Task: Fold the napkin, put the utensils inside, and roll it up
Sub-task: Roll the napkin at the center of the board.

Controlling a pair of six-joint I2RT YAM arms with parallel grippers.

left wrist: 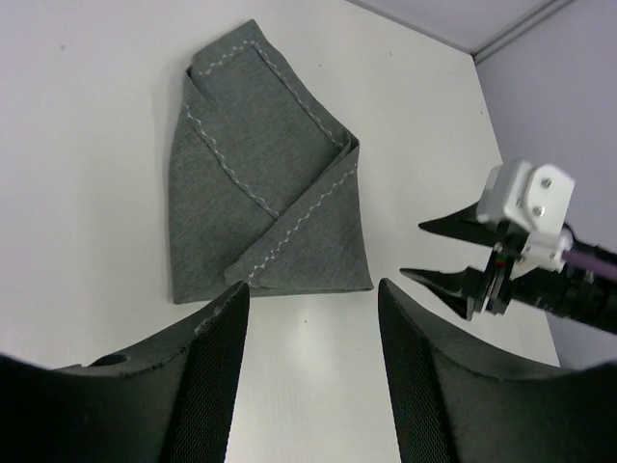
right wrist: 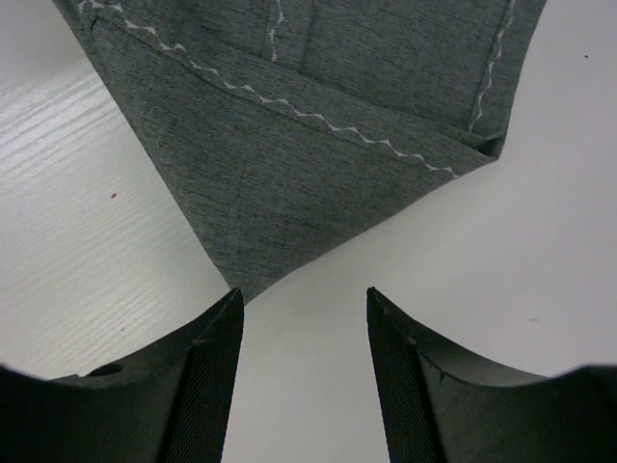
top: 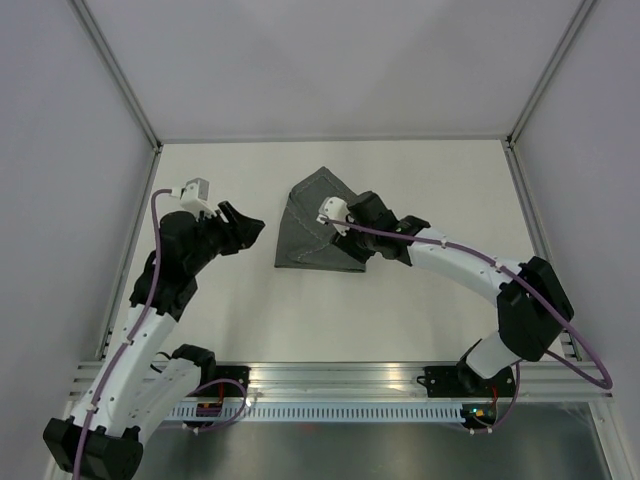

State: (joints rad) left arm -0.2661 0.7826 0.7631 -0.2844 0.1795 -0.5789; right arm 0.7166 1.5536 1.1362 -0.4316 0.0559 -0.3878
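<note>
The napkin (top: 318,222) lies folded into an uneven pointed shape in the middle of the white table, its light stitching showing along the overlapping flaps. My left gripper (top: 252,225) hovers to its left, open and empty. In the left wrist view the napkin (left wrist: 260,183) lies just beyond my left gripper (left wrist: 313,294), and my right gripper (left wrist: 416,251) shows at the right, open. My right gripper (top: 362,208) hangs over the napkin's right side. Its own view shows a napkin (right wrist: 318,125) corner just ahead of the open, empty right gripper (right wrist: 304,297). The utensils are out of view.
White walls with metal corner posts (top: 120,80) enclose the table on three sides. An aluminium rail (top: 330,375) carrying the arm bases runs along the near edge.
</note>
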